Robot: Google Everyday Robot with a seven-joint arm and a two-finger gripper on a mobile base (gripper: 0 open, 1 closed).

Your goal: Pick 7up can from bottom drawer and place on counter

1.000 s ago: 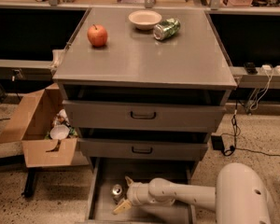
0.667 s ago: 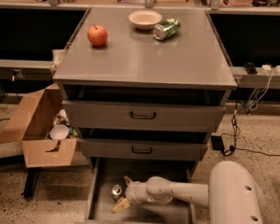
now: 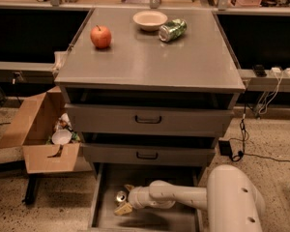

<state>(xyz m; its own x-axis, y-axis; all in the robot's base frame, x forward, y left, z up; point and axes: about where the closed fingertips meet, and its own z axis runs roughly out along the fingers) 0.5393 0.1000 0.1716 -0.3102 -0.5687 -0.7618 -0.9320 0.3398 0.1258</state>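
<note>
The bottom drawer (image 3: pixel 105 211) is pulled open at the foot of the cabinet. The 7up can (image 3: pixel 121 196) stands on its floor near the back left, its silver lid showing. My gripper (image 3: pixel 124 198) reaches in from the right on a white arm, with its tan fingers (image 3: pixel 123 209) spread on either side of the can. The fingers look open around the can. The grey counter (image 3: pixel 150 57) is the cabinet's flat top.
On the counter are a red apple (image 3: pixel 101 36), a white bowl (image 3: pixel 150 19) and a shiny green can (image 3: pixel 172 30) lying on its side. Two shut drawers with black handles (image 3: pixel 148 120) are above the open one. A cardboard box (image 3: pixel 41 129) stands at the left.
The arm has shifted slightly left in the drawer, bringing the gripper closer around the can. Nothing on the counter has moved.
</note>
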